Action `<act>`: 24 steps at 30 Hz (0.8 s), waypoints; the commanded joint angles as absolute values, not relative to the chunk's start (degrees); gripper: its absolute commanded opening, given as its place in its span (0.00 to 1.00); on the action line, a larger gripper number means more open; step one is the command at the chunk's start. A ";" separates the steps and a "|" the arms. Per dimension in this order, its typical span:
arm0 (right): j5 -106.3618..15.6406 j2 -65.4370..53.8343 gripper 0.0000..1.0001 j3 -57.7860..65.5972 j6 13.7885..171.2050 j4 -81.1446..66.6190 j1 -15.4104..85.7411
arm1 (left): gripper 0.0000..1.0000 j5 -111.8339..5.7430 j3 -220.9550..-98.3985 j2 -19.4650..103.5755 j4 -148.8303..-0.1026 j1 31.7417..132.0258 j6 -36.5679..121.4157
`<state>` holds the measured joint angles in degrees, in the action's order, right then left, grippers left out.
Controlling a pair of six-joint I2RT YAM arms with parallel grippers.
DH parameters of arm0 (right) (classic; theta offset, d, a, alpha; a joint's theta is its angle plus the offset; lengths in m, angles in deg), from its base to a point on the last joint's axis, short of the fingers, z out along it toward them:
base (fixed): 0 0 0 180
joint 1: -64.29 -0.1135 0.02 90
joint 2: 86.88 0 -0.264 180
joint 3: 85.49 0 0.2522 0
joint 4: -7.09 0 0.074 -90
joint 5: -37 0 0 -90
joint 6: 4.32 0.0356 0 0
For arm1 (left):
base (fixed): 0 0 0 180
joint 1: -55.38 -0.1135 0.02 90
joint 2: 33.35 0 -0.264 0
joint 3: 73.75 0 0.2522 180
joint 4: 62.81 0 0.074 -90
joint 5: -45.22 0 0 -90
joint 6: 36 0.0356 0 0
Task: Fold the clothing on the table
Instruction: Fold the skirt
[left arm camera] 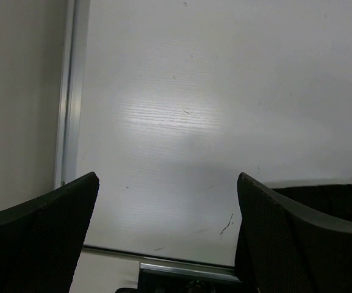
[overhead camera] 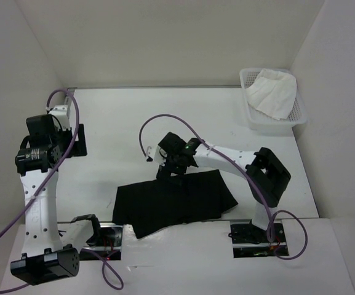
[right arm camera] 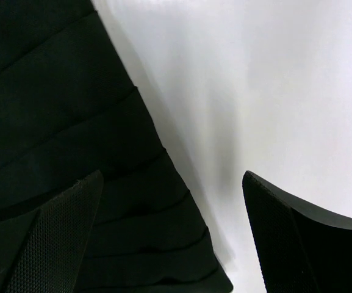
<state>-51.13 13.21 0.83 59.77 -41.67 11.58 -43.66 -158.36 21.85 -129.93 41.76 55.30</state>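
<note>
right gripper (right arm camera: pixel 171 178) wide open, nothing held, one finger over skirt (overhead camera: pixel 177 200), other over bare table (overhead camera: pixel 134 117). left gripper (left arm camera: pixel 168 178) wide open too, empty, above table's left side. skirt spread at table's near edge.

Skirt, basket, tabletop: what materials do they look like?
Skirt: thin matte black fabric, going by the soft pleat ridges; fibre unclear.
Basket: probably white plastic, from its moulded mesh walls.
Tabletop: smooth white laminate or painted board, with a semi-gloss sheen and faint scuffs; core not visible.
</note>
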 commanded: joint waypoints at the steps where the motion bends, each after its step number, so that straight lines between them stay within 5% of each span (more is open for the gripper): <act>1: -46.86 15.42 0.99 3.59 56.16 -39.18 11.56 | 1.00 -44.96 -156.85 22.28 -127.90 40.62 56.37; 18: -39.29 20.70 0.91 1.75 51.05 -40.86 8.14 | 1.00 -43.91 -154.30 22.28 -125.17 40.09 57.52; 21: -38.76 22.10 0.80 1.22 51.05 -40.86 7.51 | 1.00 -43.91 -153.26 22.28 -124.12 40.09 57.52; 24: -38.24 24.21 0.36 1.22 51.66 -40.86 6.99 | 1.00 -44.43 -152.11 22.81 -123.59 40.09 57.52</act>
